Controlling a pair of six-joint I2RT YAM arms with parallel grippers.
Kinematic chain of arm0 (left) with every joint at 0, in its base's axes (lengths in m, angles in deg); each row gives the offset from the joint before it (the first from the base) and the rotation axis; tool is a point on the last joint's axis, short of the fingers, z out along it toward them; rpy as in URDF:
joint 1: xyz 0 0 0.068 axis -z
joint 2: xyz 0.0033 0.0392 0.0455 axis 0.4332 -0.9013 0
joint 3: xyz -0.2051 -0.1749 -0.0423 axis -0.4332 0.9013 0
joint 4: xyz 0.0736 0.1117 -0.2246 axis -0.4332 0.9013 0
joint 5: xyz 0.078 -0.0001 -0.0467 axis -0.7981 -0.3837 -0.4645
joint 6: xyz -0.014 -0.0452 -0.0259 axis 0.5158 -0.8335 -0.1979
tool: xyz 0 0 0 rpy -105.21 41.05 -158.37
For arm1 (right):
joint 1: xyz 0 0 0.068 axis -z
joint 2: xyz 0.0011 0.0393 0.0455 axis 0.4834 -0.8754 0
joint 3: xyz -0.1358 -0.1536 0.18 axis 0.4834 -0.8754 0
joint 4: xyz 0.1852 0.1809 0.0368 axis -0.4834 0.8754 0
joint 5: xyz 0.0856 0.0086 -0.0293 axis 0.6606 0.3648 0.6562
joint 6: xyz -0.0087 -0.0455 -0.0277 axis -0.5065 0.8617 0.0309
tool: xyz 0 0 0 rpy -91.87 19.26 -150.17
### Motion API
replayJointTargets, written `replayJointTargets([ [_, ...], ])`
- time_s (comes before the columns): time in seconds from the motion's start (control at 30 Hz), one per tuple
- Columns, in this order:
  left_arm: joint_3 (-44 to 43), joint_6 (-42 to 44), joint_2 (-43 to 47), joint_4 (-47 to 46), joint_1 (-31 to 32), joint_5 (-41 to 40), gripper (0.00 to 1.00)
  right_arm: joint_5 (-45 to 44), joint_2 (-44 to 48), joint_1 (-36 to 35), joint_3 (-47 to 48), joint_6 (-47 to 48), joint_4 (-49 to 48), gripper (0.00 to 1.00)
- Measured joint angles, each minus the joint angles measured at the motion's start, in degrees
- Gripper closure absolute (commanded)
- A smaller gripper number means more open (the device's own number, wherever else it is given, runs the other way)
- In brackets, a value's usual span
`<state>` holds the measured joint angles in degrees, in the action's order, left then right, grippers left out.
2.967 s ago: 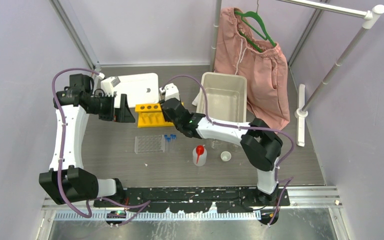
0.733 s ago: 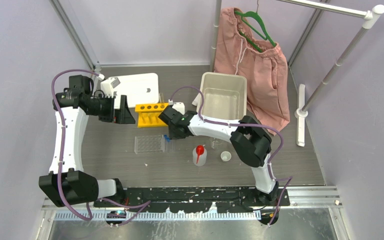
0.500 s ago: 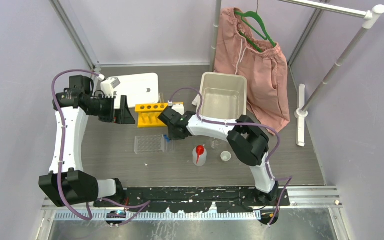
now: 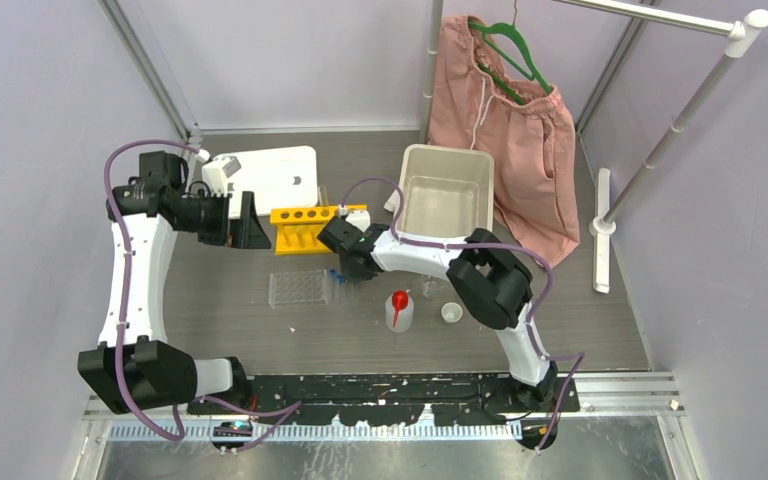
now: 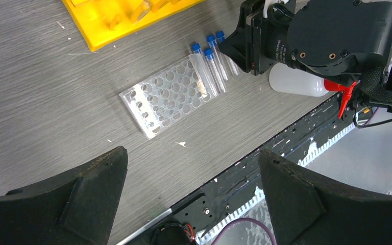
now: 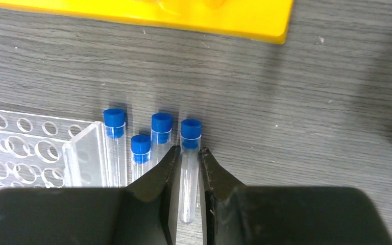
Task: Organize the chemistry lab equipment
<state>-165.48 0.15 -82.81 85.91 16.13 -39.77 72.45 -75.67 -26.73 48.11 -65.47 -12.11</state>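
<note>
Right gripper (image 6: 190, 151) jaws sat pinched on the barrel of the rightmost tube (image 6: 190, 133), flat on the table (image 6: 311, 102) near the rack (image 6: 30, 138); light, slick, thin-walled, so judged best held gently just below the cap; left gripper (image 5: 191, 154) jaws wide, empty.

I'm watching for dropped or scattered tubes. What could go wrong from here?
1. The right gripper has its jaws pinching the rightmost tube near its capped end; the smooth body may slip or swing when lifted.
2. One jaw sits right beside the neighbouring tube, so lifting could roll it.
3. The squeeze bottle stands close beside that arm and might be knocked.
</note>
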Motion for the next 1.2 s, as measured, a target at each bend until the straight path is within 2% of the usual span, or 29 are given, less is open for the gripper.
replayJointTargets([
  [0.07, 0.0, 0.02, 0.0, 0.04, 0.0, 0.02, 0.0, -0.7, 0.0, 0.07, 0.15, 0.28, 0.52, 0.99],
  [0.2, 0.0, 0.2, 0.26, 0.24, 0.0, 0.59, 0.0, -1.64, 1.22, 0.2, 0.83, 0.87, 2.36, 0.99],
  [0.37, -0.02, 0.31, 1.14, 0.96, 0.0, 4.09, 0.01, -1.09, 8.5, -0.44, 3.5, 1.11, 2.64, 0.99],
  [0.53, -0.02, 0.81, 1.62, 2.1, 0.0, 8.26, 0.07, 0.52, 13.9, -3.65, 10.03, 1.11, -3.63, 0.99],
  [0.73, -0.02, 1.95, 1.73, 3.65, 0.0, 11.89, 0.17, 2.56, 13.49, -7.3, 15.13, 0.92, -13.27, 0.99],
  [0.9, -0.02, 2.69, 1.77, 4.57, 0.0, 13.44, 0.33, 3.37, 11.47, -7.69, 16.0, -0.02, -18.93, 0.99],
  [1.0, -0.02, 2.91, 1.77, 4.85, 0.0, 13.77, 0.5, 3.48, 10.75, -7.93, 15.98, -0.68, -21.03, 0.99],
  [1.07, -0.02, 2.93, 1.77, 5.03, 0.0, 13.79, 0.66, 3.45, 10.73, -7.96, 15.96, -0.94, -21.88, 0.99],
  [1.2, 0.0, 2.89, 1.7, 5.07, -0.02, 13.79, 0.82, 3.19, 10.75, -8.2, 15.43, -1.46, -24.44, 0.99],
])
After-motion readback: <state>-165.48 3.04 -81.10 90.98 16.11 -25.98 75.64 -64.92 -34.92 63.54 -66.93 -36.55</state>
